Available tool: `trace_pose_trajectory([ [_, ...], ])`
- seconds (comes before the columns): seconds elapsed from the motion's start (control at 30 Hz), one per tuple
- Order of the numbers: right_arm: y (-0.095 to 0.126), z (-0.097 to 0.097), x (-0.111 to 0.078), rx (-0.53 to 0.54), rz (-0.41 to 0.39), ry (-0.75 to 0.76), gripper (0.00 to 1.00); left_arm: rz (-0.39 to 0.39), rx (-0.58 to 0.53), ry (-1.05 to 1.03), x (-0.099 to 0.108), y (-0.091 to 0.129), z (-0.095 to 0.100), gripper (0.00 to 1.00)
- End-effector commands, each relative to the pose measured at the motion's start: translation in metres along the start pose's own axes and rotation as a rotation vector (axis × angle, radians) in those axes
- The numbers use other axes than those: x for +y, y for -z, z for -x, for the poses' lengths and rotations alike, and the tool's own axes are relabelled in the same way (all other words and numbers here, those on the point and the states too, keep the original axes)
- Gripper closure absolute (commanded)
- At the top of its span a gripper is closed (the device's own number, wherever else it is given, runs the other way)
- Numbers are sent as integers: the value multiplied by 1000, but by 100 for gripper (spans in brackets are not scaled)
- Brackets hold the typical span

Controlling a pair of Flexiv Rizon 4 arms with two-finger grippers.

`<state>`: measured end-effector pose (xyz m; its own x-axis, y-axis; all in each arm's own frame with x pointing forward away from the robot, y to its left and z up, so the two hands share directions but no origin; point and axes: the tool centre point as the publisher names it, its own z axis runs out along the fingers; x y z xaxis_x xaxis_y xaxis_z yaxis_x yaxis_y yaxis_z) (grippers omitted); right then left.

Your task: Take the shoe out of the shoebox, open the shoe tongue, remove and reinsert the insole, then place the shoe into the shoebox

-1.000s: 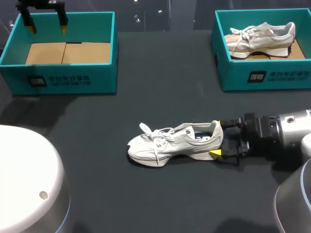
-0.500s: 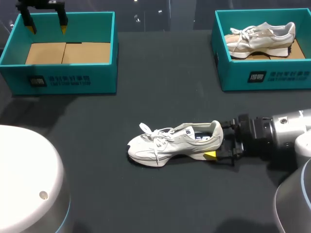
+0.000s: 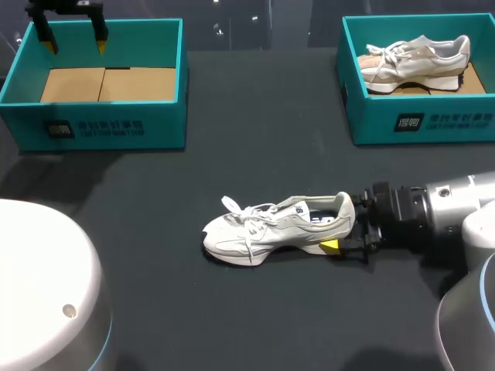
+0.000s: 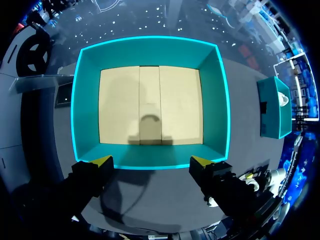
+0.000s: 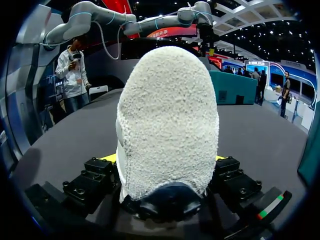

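The white shoe (image 3: pixel 274 228) stands on its sole on the dark table (image 3: pixel 255 139), not in any box. Its toe points to my left. The right gripper (image 3: pixel 342 224) is right up at the shoe's heel (the fuzzy heel fills most of its own camera's view). I cannot tell if it is squeezing the heel or not. Far behind the shoe, to its left, the left gripper (image 3: pixel 74 45) hangs over an empty blue-green shoebox (image 3: pixel 100 127). It is spread wide and holds nothing. Far behind the shoe, to its right, a second box (image 3: pixel 418 124) has another white shoe (image 3: pixel 418 58) in it.
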<state>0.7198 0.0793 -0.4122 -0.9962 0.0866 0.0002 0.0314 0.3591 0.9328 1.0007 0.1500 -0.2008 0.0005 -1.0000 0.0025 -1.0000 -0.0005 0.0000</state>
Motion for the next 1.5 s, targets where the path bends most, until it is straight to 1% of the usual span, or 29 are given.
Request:
trace_pose_trajectory([
  [0.03,-5,2,-1,8,-4,3,100,0,-1,0,0,0,0,0],
  [0.3,-6,1,1,20,-4,13,100,0,-1,0,0,0,0,0],
  [0.4,-7,-2,3,47,17,16,100,0,-1,0,0,0,0,0],
  [1.07,-7,-2,3,47,17,16,100,0,-1,0,0,0,0,0],
  [1.17,-7,-2,3,47,17,16,100,-1,-4,29,10,7,-10,0],
  [1.23,-7,-2,3,47,17,16,100,-30,-16,40,19,10,-18,0],
  [1.5,-7,-2,3,47,17,16,100,-27,-9,34,60,22,-45,0],
])
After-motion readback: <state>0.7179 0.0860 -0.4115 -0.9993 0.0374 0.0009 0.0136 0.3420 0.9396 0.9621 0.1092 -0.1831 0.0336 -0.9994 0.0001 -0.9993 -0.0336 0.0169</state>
